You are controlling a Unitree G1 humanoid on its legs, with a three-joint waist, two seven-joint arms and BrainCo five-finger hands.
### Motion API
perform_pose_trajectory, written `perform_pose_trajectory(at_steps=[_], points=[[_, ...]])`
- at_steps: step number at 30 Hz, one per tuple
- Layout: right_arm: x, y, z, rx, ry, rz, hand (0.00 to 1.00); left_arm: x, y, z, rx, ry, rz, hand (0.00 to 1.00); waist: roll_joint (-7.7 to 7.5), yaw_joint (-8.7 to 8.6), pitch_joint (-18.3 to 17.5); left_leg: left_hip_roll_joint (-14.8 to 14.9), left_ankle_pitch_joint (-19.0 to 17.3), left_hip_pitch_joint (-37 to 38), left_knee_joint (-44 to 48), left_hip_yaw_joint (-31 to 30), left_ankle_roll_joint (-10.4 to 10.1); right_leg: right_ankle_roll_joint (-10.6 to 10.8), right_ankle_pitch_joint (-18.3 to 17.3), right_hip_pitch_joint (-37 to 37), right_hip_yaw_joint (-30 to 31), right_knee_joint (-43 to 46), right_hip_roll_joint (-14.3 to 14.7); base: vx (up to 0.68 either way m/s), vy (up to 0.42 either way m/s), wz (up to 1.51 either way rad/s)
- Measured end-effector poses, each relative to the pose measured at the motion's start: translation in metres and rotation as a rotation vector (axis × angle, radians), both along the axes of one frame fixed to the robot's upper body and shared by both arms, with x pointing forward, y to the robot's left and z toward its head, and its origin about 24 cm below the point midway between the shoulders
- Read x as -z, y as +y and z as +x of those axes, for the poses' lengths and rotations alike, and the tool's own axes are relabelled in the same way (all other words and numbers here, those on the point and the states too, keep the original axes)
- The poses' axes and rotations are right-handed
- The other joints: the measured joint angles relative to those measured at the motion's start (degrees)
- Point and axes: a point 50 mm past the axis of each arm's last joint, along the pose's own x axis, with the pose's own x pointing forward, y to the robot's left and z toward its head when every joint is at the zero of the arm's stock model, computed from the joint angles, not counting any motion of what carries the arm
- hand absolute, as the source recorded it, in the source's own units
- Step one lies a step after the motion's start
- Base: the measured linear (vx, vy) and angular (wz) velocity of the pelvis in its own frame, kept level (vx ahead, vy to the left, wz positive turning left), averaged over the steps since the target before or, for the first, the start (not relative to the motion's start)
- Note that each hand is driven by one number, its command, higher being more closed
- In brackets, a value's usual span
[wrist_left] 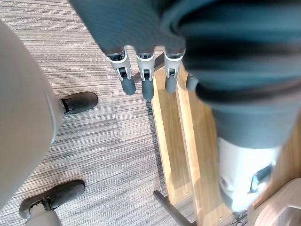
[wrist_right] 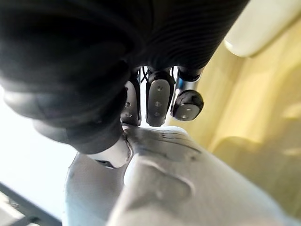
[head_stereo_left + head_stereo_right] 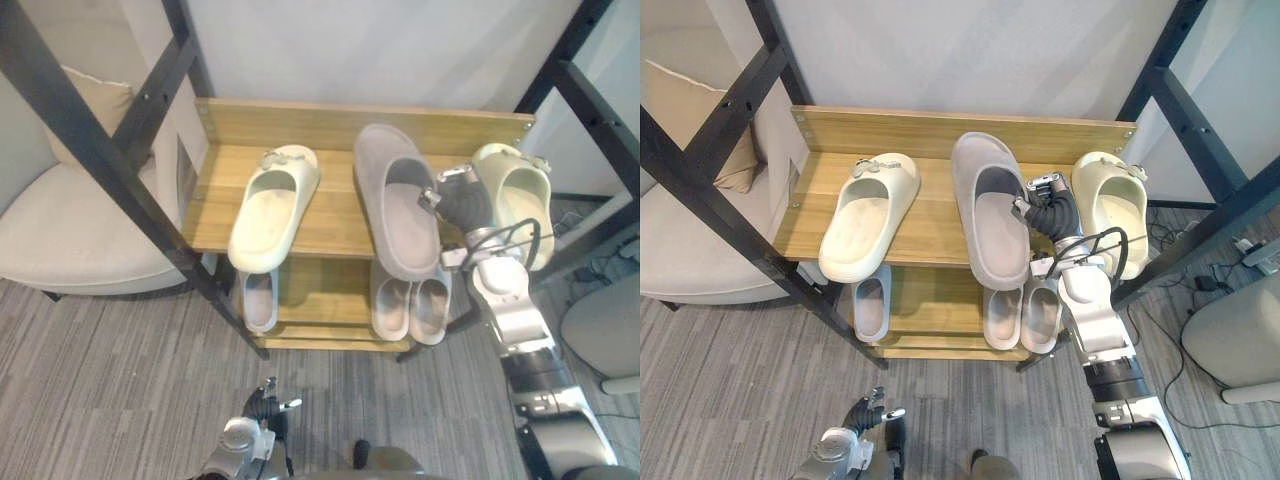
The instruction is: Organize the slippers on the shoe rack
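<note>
On the rack's top shelf lie two slippers: a cream one at the left and a second cream one at the right end. My right hand holds a large grey one above the middle. My right hand sits between the grey slipper and the right cream one. In the right wrist view its fingers curl over the rim of the grey slipper, with the thumb against its side. My left hand hangs low in front of the rack, fingers straight and holding nothing.
The lower shelf holds a single pale slipper at the left and a pale pair at the right. Black slanted frame bars cross on both sides of the rack. A beige armchair stands to the left.
</note>
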Motion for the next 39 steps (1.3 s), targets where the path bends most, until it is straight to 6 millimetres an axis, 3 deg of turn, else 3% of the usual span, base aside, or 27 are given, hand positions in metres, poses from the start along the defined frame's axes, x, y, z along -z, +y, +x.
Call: perform_pose_trajectory(at_steps=[7, 19, 31, 33, 37, 39], points=[[0.005, 0.006, -0.016, -0.009, -0.023, 0.002, 1.0, 0.002, 0.0, -0.003, 0.01, 0.014, 0.008, 0.0, 0.35, -0.06, -1.1, -0.3, 0.1, 0.0, 0.0, -0.1, 0.2, 0.0, 0.0, 0.1, 0.0, -0.1, -0.2, -0.01, 0.002, 0.01], [0.029, 0.013, -0.071, 0.013, -0.027, 0.059, 1.0, 0.009, -0.001, -0.016, 0.032, 0.066, 0.024, 0.0, 1.2, -0.81, -4.3, 0.5, 0.4, 2.1, 0.0, -0.4, 0.2, -0.2, -0.2, 1.7, -0.1, 1.0, 0.1, -0.03, -0.003, 0.0], [0.077, 0.064, -0.109, -0.204, 0.188, -0.063, 1.0, 0.01, -0.002, -0.018, 0.085, 0.076, 0.044, 0.0, 1.31, -1.03, -4.3, 0.1, -0.1, 1.5, 3.0, -0.1, -0.1, -0.2, -5.6, -2.9, 0.1, 12.5, -0.6, -0.09, -0.032, 0.01], [0.079, 0.074, -0.112, -0.256, 0.195, -0.088, 1.0, 0.007, -0.003, -0.01, 0.095, 0.055, 0.046, 0.0, 1.04, -0.89, -3.2, -0.1, -4.2, -3.5, 12.6, -0.6, -0.1, -0.5, -6.8, -4.7, -0.3, 16.3, -1.2, -0.08, -0.044, 0.22], [0.086, 0.087, -0.114, -0.355, 0.219, -0.14, 1.0, 0.001, -0.006, 0.006, 0.116, 0.002, 0.048, 0.0, 2.68, -0.14, -1.0, 1.9, -13.1, -14.2, 31.9, -1.9, -0.4, -1.3, -11.9, -10.3, -1.7, 27.0, -0.5, -0.13, 0.015, 0.13], [0.091, 0.086, -0.109, -0.358, 0.236, -0.167, 1.0, -0.002, -0.005, 0.011, 0.114, -0.015, 0.048, 0.0, 2.98, -0.01, -0.2, 2.2, -14.6, -17.5, 36.4, -2.5, -0.4, -1.6, -13.7, -13.1, -2.0, 31.0, -0.3, -0.14, 0.044, 0.13]])
